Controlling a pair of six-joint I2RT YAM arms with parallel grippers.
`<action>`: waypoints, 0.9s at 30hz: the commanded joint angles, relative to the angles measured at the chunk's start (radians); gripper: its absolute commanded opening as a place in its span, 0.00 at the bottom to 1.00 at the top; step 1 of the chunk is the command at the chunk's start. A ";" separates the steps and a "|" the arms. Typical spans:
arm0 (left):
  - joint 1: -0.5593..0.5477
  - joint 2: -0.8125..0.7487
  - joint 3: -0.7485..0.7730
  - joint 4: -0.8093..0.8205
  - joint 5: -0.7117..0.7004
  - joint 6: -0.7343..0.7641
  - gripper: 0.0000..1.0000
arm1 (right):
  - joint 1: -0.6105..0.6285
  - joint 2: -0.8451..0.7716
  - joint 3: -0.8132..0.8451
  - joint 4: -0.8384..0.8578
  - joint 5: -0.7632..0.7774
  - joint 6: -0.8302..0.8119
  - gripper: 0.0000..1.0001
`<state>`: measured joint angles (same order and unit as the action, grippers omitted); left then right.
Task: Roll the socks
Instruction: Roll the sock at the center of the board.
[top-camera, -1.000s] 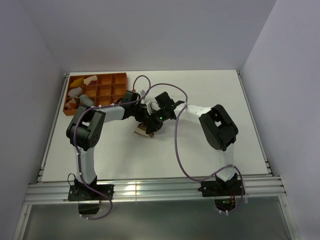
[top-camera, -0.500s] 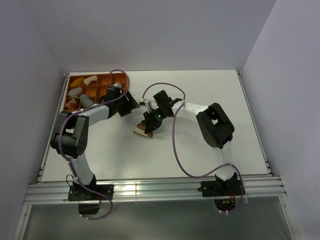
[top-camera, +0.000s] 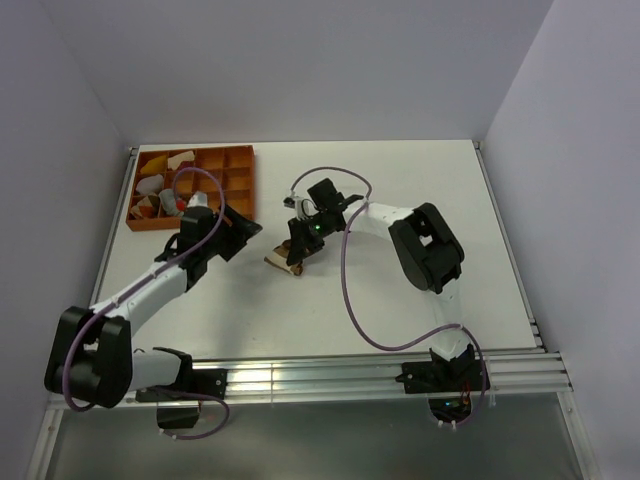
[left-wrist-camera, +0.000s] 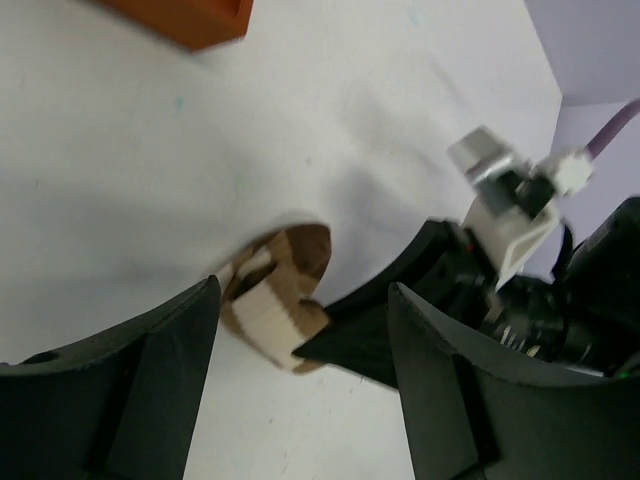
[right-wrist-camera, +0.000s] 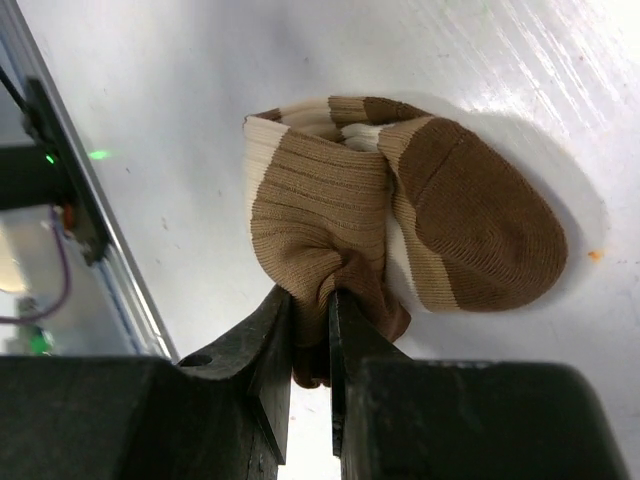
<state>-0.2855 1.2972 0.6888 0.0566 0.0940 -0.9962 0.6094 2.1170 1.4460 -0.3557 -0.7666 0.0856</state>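
A brown sock (right-wrist-camera: 400, 210) with white stripes lies bunched and folded over on the white desk (top-camera: 420, 300), a little left of its centre. The right claw (right-wrist-camera: 310, 300) is clamped on a gathered fold of the sock, its jaws nearly together. The left claw (left-wrist-camera: 300, 320) hangs just beside the sock with its jaws wide apart, gripping nothing. An orange tray (top-camera: 240, 180) of compartments sits at the desk's far-left corner, with pale cloth pieces (top-camera: 152, 185) in it.

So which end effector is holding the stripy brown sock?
The right end effector pinches the brown sock; the left end effector hangs open, holding nothing.
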 joint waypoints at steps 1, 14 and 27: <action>-0.006 -0.059 -0.107 0.072 0.076 -0.082 0.72 | 0.001 0.047 -0.056 0.032 0.104 0.163 0.00; -0.112 0.072 -0.273 0.360 0.076 -0.153 0.72 | 0.004 0.061 -0.176 0.233 0.087 0.480 0.00; -0.112 0.174 -0.290 0.462 0.010 -0.170 0.69 | 0.013 0.038 -0.292 0.420 0.124 0.681 0.00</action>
<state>-0.3923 1.4593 0.4114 0.4492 0.1394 -1.1648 0.6083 2.1151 1.2144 0.1234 -0.7910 0.7437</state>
